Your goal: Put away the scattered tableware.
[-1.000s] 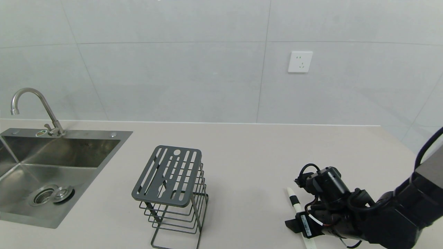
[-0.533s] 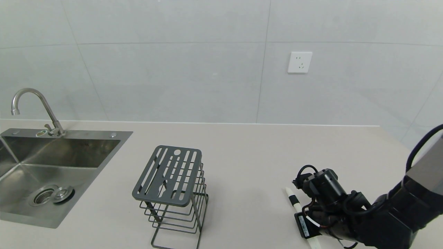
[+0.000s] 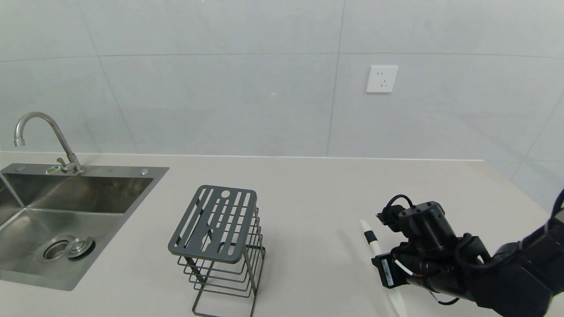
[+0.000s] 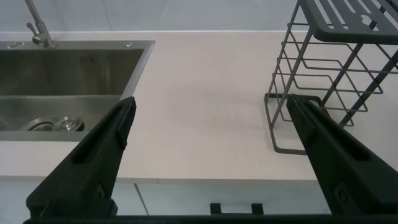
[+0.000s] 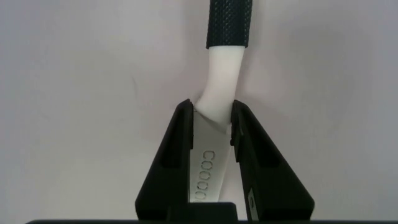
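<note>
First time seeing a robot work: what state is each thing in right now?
White utensil: clamped in the right gripper.
Right gripper: shut on the utensil.
Left gripper: open, holding nothing.
Rack: upright on the counter.
Faucet: no water running.

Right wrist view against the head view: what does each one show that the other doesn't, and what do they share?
Right wrist view: the right gripper shut on the flat part of the white utensil, just below its textured black band. Head view: the dark wire rack, the sink with its faucet, and the wall socket. Shared: gripper, utensil and the pale counter.
</note>
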You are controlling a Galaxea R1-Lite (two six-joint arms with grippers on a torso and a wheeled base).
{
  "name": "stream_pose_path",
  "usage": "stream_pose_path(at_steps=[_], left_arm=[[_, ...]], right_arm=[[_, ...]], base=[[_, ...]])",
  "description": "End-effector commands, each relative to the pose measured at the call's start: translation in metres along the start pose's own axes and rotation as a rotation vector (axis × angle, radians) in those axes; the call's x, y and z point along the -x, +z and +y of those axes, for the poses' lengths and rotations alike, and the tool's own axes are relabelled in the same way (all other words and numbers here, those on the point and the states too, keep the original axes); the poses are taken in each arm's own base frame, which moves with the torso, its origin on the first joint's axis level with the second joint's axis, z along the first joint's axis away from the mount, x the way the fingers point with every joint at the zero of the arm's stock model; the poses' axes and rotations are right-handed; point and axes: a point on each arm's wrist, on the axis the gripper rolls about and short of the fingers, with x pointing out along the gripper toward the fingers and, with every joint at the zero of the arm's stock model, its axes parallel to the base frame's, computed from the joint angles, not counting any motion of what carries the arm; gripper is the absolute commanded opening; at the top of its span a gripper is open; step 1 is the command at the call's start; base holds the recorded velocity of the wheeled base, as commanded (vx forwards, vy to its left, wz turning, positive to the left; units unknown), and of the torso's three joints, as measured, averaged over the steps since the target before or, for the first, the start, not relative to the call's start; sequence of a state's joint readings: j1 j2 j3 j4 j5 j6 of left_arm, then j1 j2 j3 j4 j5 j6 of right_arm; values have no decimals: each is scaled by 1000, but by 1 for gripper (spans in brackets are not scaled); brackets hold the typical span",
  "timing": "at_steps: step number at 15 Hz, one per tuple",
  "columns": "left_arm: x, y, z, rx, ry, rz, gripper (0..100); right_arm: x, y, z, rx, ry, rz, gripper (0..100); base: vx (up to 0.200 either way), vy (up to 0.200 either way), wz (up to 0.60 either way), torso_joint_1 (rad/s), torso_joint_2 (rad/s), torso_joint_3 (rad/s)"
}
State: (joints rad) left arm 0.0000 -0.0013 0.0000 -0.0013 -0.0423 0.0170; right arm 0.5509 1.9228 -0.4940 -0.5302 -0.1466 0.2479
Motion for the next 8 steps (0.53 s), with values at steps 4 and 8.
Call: stream_pose_path(at_steps=[4, 8], left_arm=[[0, 0, 0, 3, -1, -1, 100], [0, 0, 0, 8, -4, 1, 100]], right_arm=[[19, 12, 1, 47, 117, -185, 0], [24, 9, -17, 159, 230, -325, 0]], base=[[0, 0, 0, 0, 0, 0], [0, 0, 0, 0, 0, 0]])
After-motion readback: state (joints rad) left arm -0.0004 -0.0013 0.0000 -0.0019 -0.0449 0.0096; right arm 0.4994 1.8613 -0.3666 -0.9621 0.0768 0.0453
